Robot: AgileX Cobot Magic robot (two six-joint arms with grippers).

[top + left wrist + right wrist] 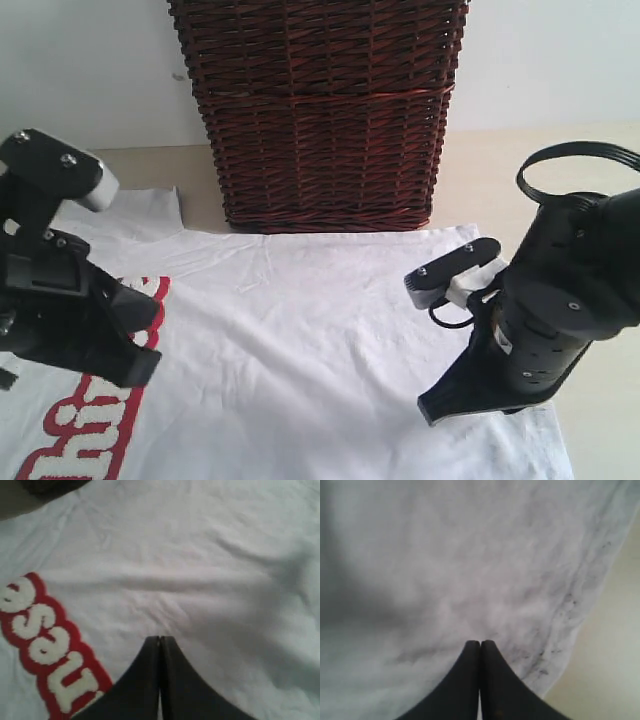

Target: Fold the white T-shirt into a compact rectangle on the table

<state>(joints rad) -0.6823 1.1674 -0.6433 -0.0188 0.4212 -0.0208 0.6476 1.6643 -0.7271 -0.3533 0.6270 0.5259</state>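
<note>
While both my arms are poised over the cloth, the broad pale beige tabletop [500, 165] carries everything. The tall dark brown wicker basket [320, 110] stands at its far side. The white short-sleeved cotton T-shirt [320, 340] lies spread flat and unfolded on the table in front of the basket, its far edge just at the basket's foot and one sleeve [150, 205] reaching out beside it. No fold has been made, so I judge the task to be at its start.

My left gripper [160, 640] is over the chest area and my right gripper [480, 643] is over the shirt close to its side edge. Each has its fingers pressed together with nothing between them. I cannot tell from these blurred wrist views whether the tips touch the fabric or hover just above it.

The fuzzy white letters on a red outline [45, 650] run beside my left gripper. The hem [570, 600] near my right gripper shows small dark specks.

The main risk, as I judge it, is going down with the fingers together. That would only push the cotton into wrinkles and shift the shirt. Pinching too far from the hem could bunch the cloth, and an uneven lift between the two arms could skew the fold. A swung edge might also catch on the basket.
</note>
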